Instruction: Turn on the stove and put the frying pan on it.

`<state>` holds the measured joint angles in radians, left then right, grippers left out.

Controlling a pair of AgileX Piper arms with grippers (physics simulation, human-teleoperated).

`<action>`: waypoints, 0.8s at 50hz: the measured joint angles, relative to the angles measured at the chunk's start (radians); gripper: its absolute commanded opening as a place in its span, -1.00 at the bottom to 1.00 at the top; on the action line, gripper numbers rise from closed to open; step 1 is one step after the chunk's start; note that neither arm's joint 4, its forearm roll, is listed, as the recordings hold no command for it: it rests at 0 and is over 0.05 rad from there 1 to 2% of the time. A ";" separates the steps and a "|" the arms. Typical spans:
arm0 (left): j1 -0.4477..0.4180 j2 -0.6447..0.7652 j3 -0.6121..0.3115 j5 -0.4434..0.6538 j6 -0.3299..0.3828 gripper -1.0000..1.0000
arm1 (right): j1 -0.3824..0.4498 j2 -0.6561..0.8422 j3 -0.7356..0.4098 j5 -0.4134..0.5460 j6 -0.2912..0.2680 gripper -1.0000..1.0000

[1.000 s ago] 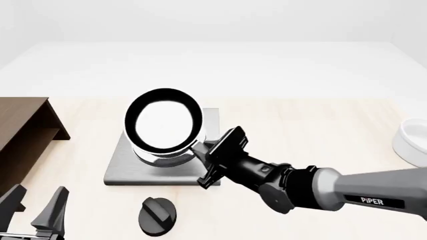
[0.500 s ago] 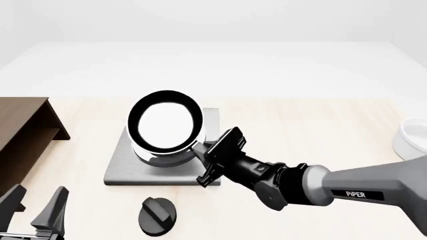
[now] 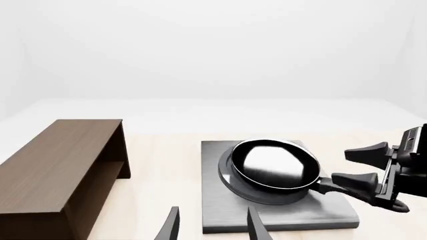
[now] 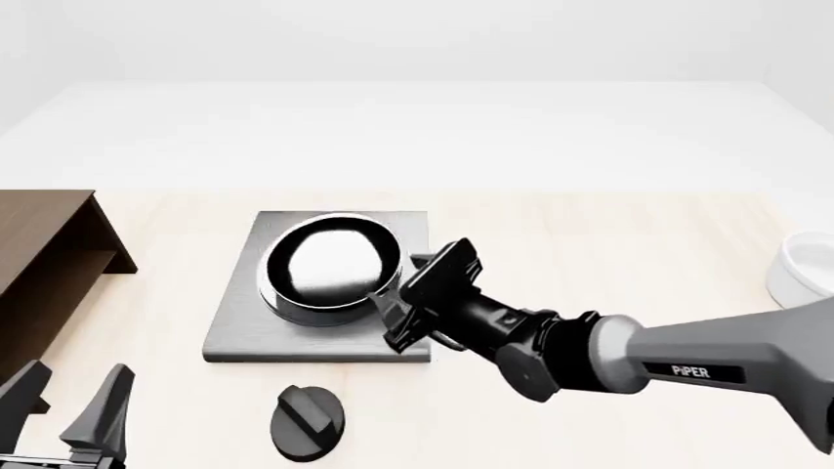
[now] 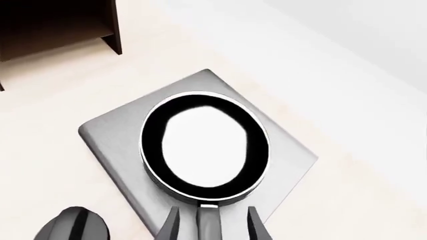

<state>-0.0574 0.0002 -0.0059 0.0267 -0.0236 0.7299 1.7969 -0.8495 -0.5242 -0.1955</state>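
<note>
The black frying pan (image 4: pixel 332 269) sits flat on the grey stove slab (image 4: pixel 241 337), over the burner. Its handle points toward my right gripper (image 4: pixel 406 301), which is open, with a finger on either side of the handle and a gap showing on both sides. The right wrist view looks down into the pan (image 5: pixel 203 147) on the stove (image 5: pixel 110 132), the handle (image 5: pixel 208 225) lying between the fingers. The black round knob (image 4: pixel 307 422) lies on the table in front of the slab. My left gripper (image 4: pixel 68 405) hangs open and empty at the near left corner.
A dark brown wooden cabinet (image 4: pixel 39 254) stands along the left edge of the table. A white bowl (image 4: pixel 808 274) sits at the far right edge. The right arm stretches across the near right part of the table.
The pan was held tilted up on its edge above the burner; now it lies flat on the stove. My right gripper has opened off the handle. The left arm has not moved.
</note>
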 measured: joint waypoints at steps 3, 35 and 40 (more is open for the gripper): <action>0.000 0.000 0.000 0.000 0.000 1.00 | 0.000 -0.005 -0.002 0.001 0.002 1.00; 0.002 0.000 -0.001 0.000 0.003 1.00 | 0.012 -0.291 0.046 0.115 0.015 1.00; 0.001 0.000 -0.001 0.000 0.005 1.00 | 0.008 -0.370 0.059 0.148 0.019 1.00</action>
<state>-0.0567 0.0002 -0.0067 0.0268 -0.0190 0.7383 1.4266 -0.7909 -0.3763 -0.1762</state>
